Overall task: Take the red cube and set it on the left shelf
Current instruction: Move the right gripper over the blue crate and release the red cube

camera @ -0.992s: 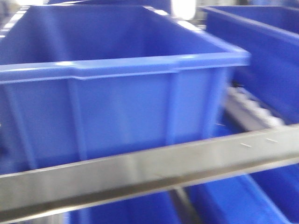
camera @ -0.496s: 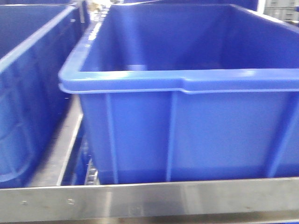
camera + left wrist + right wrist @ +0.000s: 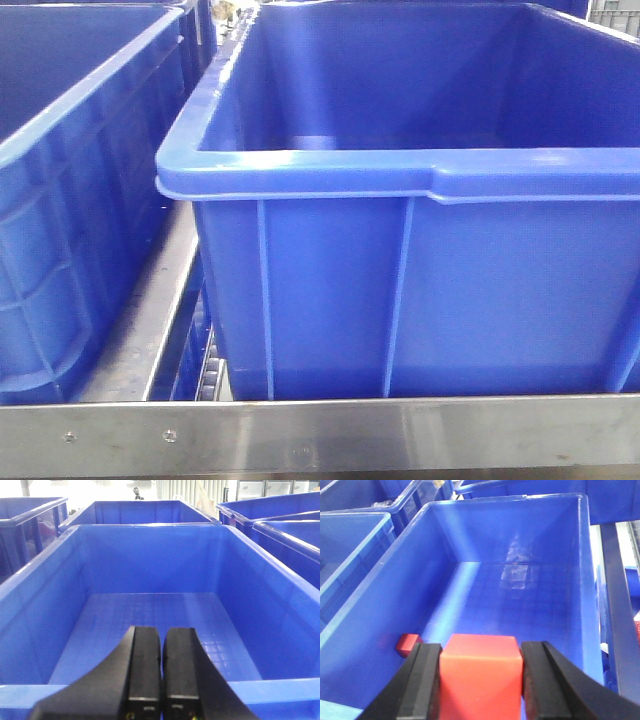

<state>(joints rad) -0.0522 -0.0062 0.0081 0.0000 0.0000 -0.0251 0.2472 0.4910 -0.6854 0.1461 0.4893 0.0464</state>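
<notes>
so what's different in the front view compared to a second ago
The front view swung: the big blue plastic bin, blurred and left of frame a second ago, now sits sharp at centre-right, with a second blue bin on the left. The steel shelf rail, tilted before, lies level. No arm shows there.

Glossy blue plastic bins (image 3: 420, 250) sat behind a brushed metal rail (image 3: 320, 435) — dull sheen, small screws. The red cube (image 3: 481, 672) looked smooth, matt; gripper fingers (image 3: 422, 680) matt black.

In the front-facing view the large blue plastic bin (image 3: 420, 230) is sitting slightly further right and lower than a moment ago, now sharp rather than blurred, with the steel shelf rail (image 3: 320, 435) running level.
</notes>
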